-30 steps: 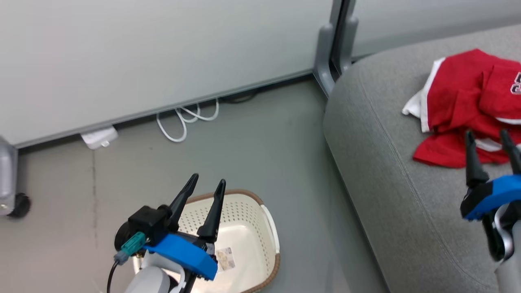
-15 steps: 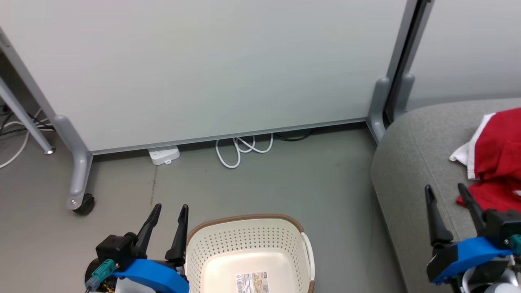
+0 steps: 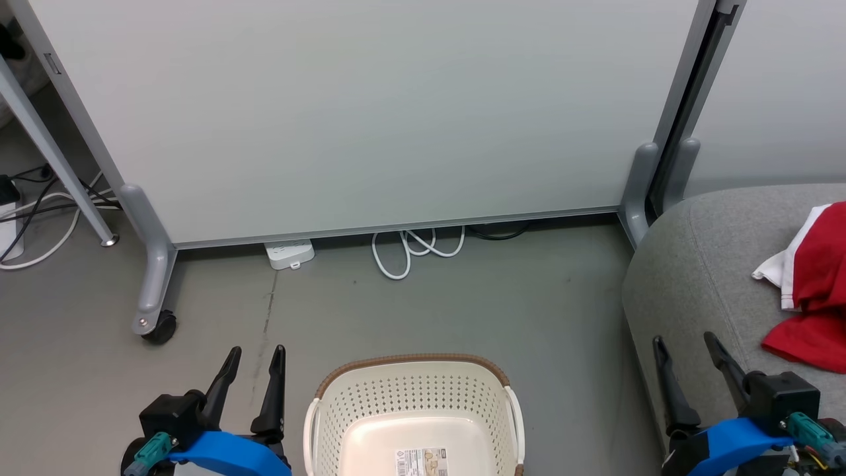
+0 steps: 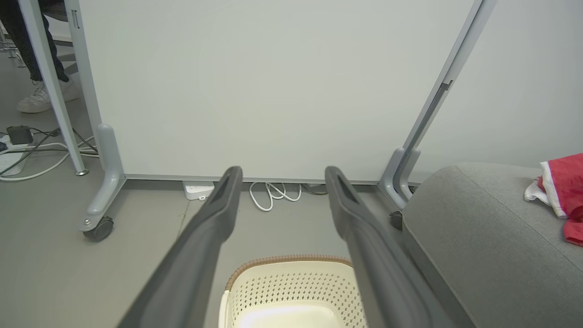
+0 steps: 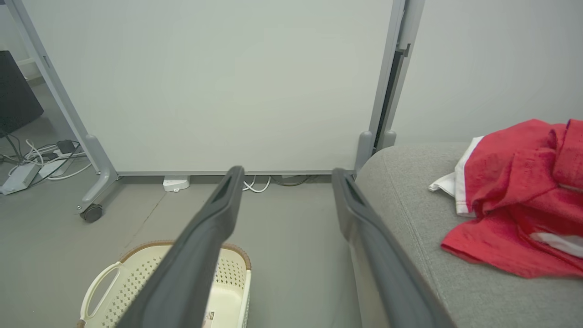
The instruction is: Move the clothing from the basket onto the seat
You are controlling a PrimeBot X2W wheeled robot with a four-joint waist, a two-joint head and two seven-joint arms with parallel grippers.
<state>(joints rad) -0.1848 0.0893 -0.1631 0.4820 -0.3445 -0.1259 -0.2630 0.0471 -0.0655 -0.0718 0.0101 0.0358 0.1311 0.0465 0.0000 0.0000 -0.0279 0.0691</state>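
Grey smooth floor (image 3: 462, 311) is noted below a pale, wheeled partition panel (image 3: 396, 112). Since a second ago the whole head view has been shifted by camera motion: the basket (image 3: 410, 396) is now centred at the bottom edge and the clothing (image 3: 816, 291) is cut by the right edge. The left gripper (image 3: 258, 348), earlier seen over the basket, is now set just left of it, fingers moderately spread, nothing held. The right gripper (image 3: 683, 337), earlier tipped against the clothing, is seen over the near corner of the seat (image 3: 700, 264), apart from the red heap, likewise spread and empty.

Basket mouth is turned upward, white handles at left and right; its long axis cannot be told, the near part being cut off. Cream perforated plastic, brown woven-look rim, rounded corners. Clothing is crumpled, red with white trim, laid on the rounded seat of coarse grey fabric.
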